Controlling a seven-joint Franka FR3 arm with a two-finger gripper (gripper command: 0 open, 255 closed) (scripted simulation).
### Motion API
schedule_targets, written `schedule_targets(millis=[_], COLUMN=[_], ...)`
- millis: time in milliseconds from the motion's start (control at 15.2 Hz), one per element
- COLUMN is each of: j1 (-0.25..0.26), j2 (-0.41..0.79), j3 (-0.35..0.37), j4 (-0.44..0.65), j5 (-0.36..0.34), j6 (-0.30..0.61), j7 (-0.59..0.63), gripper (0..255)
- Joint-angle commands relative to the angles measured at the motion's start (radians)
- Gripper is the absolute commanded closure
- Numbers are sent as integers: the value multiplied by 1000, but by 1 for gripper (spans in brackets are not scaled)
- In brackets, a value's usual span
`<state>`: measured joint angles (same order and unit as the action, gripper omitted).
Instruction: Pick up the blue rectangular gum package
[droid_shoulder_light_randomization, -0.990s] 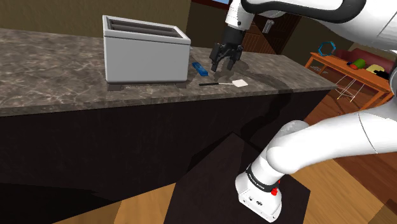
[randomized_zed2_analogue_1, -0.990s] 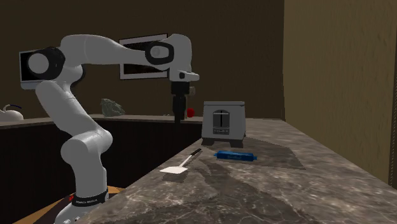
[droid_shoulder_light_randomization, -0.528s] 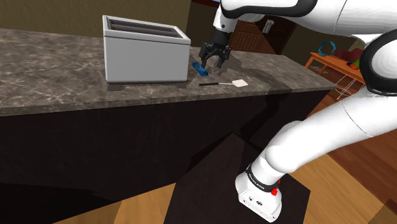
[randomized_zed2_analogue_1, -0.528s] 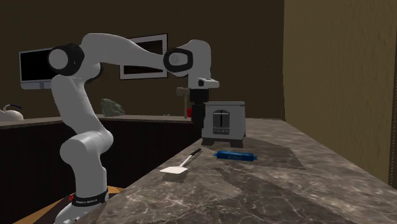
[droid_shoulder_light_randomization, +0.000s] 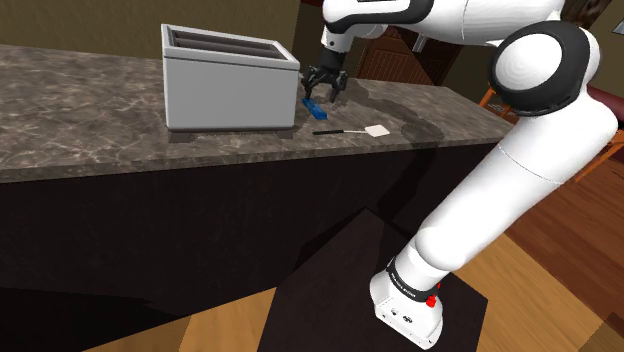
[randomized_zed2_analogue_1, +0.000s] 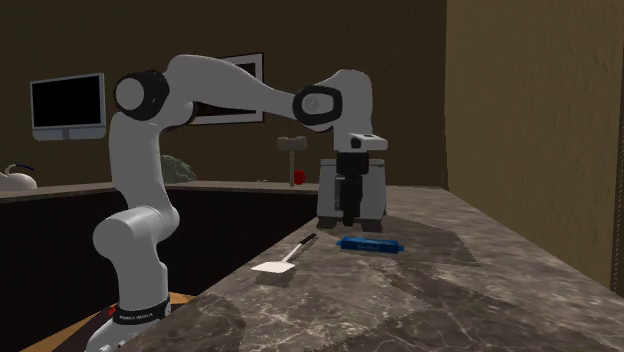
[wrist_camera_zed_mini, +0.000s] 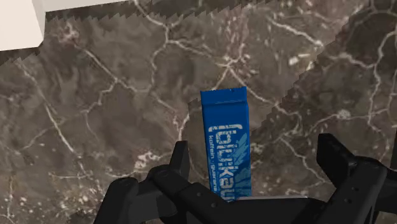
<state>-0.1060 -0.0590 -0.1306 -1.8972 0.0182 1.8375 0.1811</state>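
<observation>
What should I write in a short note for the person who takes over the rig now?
Gripper: open, hovering above the blue gum package, not touching it.
Package: flat on the dark marble counter, near the white toaster; a spatula lies beside it.
Done: approach; the package sits under the open gripper, off-centre.
Left: centre, lower, shut on it, lift.

I find the blue gum package (wrist_camera_zed_mini: 226, 146) lying flat on the dark marbled counter (wrist_camera_zed_mini: 95, 114). It is a slim rectangular pack, top face up, with white lettering running along its length. It appears intact and closed. It rests near the foot of the grey toaster (randomized_zed2_analogue_1: 372, 200), apart from the white spatula (randomized_zed2_analogue_1: 285, 262).
</observation>
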Motion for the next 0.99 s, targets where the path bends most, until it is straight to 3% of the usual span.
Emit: schedule_targets(millis=[0,132,726,792,924], j1=[-12,-20,-20,-20,-20], j2=[64,116,130,132,133], j3=[-13,-21,-21,-20,-20], j4=[60,109,24,26,27], j5=[6,13,17,17,17], j6=[7,12,110,110,110], j7=[5,8,4,5,5], gripper=[0,0,0,255,255])
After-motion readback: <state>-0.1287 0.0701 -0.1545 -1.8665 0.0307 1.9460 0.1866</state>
